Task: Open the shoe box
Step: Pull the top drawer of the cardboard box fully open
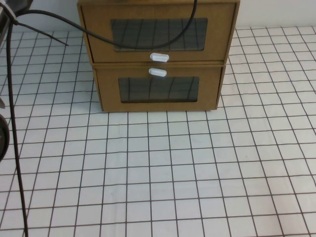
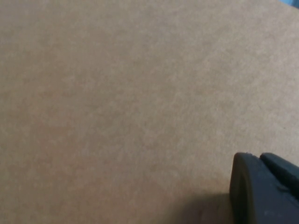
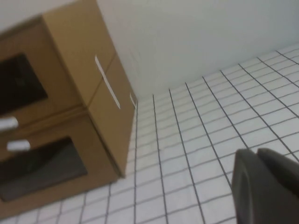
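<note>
stock entry, one moment. table [image 1: 173,173]: white cover ruled in a dark grid, white wall [image 3: 210,42] behind. two brown cardboard boxes stacked at the far middle of the table. upper shoe box [image 1: 158,32]: dark window in the front, upper handle [image 1: 159,57] white, at the bottom edge of that front; front flush with the carcass, closed. lower shoe box [image 1: 158,89]: same dark window, lower handle [image 1: 157,72] white, at the top edge of its front, just below the upper one; front flush, closed. white strip [image 3: 107,81] on the right side wall, crossing the seam between the two boxes. black cable [image 1: 64,22]: runs from the upper left across the upper front and off the top edge. left gripper [image 2: 264,189]: outside the high view; in its wrist view close to a plain cardboard face, which face cannot be told; whether released or clenched cannot be told. right gripper [image 3: 264,186]: outside the high view; clenched, grasping nothing, above the table off the boxes' right side, apart from them.
</note>
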Robot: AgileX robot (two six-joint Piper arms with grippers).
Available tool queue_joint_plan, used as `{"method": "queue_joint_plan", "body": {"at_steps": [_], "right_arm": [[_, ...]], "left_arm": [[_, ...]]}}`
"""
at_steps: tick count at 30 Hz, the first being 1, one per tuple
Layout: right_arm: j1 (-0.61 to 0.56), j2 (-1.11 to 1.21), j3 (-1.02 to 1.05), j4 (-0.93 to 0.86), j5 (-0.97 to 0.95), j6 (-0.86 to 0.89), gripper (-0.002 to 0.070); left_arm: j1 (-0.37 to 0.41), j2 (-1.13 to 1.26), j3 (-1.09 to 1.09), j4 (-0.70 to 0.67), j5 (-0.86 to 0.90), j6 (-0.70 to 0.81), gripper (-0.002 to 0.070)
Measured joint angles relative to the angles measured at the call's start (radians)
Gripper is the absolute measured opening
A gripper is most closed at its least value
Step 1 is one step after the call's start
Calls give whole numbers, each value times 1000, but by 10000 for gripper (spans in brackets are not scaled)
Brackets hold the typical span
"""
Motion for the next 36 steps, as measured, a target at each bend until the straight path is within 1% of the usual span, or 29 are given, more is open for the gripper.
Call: {"method": "queue_joint_plan", "body": {"at_steps": [7,10,12,15,20,24,29,32,36], "right_arm": [[0,0,0,252,-45,0,-13],[0,0,0,331,-3,0,-13],[0,31,-19,350,48,0,-13],[0,151,-102,327,150,0,-13],[0,421,-318,162,372,-6,-13],[0,613,-478,67,511,-68,-13],[3,824,-645,37,634,-161,-13],[47,943,-733,27,641,-178,-13],[179,1075,-845,-14,622,-180,-13]], "left_arm": [[0,0,0,0,0,1,-5],[0,0,0,0,0,1,-5],[0,0,0,0,0,-1,-5],[0,0,0,0,0,-5,-5],[0,0,0,0,0,-7,-5],[0,0,0,0,0,-9,-5],[0,0,0,6,0,-25,-5],[-1,0,0,14,0,-33,-5],[-1,0,0,17,0,-33,-5]]}}
